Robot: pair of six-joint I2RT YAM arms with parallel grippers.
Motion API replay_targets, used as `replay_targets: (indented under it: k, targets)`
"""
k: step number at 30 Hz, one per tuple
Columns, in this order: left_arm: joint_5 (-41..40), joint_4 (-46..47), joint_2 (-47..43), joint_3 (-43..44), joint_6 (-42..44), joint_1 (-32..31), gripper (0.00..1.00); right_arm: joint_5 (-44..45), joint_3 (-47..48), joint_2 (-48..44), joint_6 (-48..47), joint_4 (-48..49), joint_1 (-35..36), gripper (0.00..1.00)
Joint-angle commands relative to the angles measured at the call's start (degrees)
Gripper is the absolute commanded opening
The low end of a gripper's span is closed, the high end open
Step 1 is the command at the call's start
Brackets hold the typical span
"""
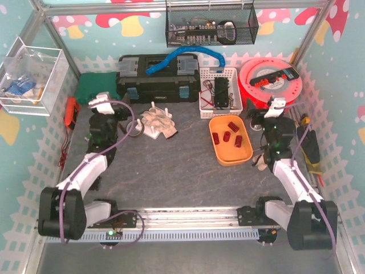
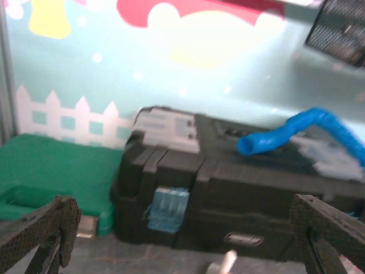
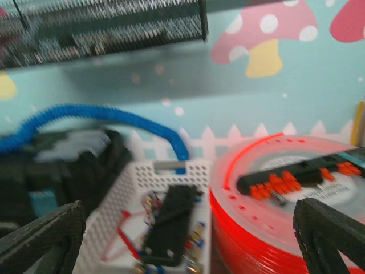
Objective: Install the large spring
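While right claw (image 3: 191, 237) gapes, springs (image 1: 229, 135) seemingly leftward

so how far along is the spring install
Barely started, as far as I can see. Done: nothing visible; the red springs all lie in the orange tray. In hand: nothing; the left claw and right claw are both open and empty. Left: pick one up and fit it; where it mounts isn't clear from these views.

A workshop-style robot test cell is shown: aluminium-profile frame (image 1: 114, 7), mushroom-printed backdrop (image 1: 102, 34), black plastic toolbox (image 1: 157, 80) at the far side, black wire-mesh basket (image 1: 211, 25) hung above.
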Motion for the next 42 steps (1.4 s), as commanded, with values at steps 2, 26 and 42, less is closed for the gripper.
replay_targets:
  k: [2, 26, 42]
  targets:
    - [5.46, -22.14, -7.91, 6.77, -13.95, -0.35, 0.99, -3.24, 11.24, -4.01, 19.32, -22.40, -0.17, 0.99]
    - [13.82, -39.48, -11.32, 8.08, -20.06, -5.41, 0.92, -16.12, 14.26, 4.37, 14.77, -37.02, 21.43, 0.95]
    - [1.91, -46.20, 7.36, 16.99, -2.82, -6.83, 0.57, 5.33, 2.33, 0.76, 5.76, -24.19, 36.23, 0.97]
